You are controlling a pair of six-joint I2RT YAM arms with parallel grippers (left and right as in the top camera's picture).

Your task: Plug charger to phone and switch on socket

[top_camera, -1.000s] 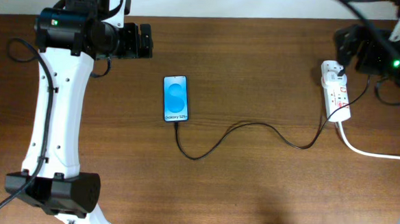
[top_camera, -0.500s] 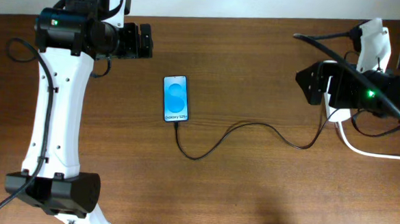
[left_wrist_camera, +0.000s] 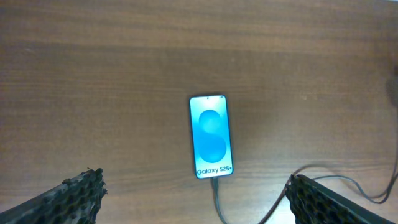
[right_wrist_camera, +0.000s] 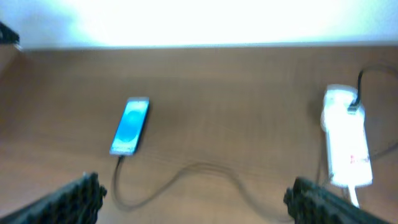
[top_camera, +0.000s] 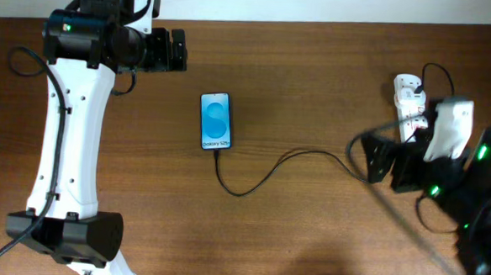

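The phone [top_camera: 215, 121] lies on the wooden table with its blue screen lit; it also shows in the left wrist view [left_wrist_camera: 211, 137] and the right wrist view [right_wrist_camera: 130, 125]. The charger [top_camera: 278, 166] is a thin black cable whose plug tip sits in the phone's lower end; it runs right to the socket [top_camera: 409, 96], a white power strip partly hidden by my right arm, also visible in the right wrist view [right_wrist_camera: 346, 145]. My left gripper [top_camera: 178, 51] is open, up and left of the phone. My right gripper [top_camera: 377, 161] is open, below and left of the socket.
The thick white cord of the socket is hidden under my right arm. The table's far edge [top_camera: 319, 25] meets a white wall. My left arm [top_camera: 65, 128] stretches down the left side.
My right arm has swung away from the socket toward the near side, uncovering the socket's upper end. The left arm, phone and charger have not moved.
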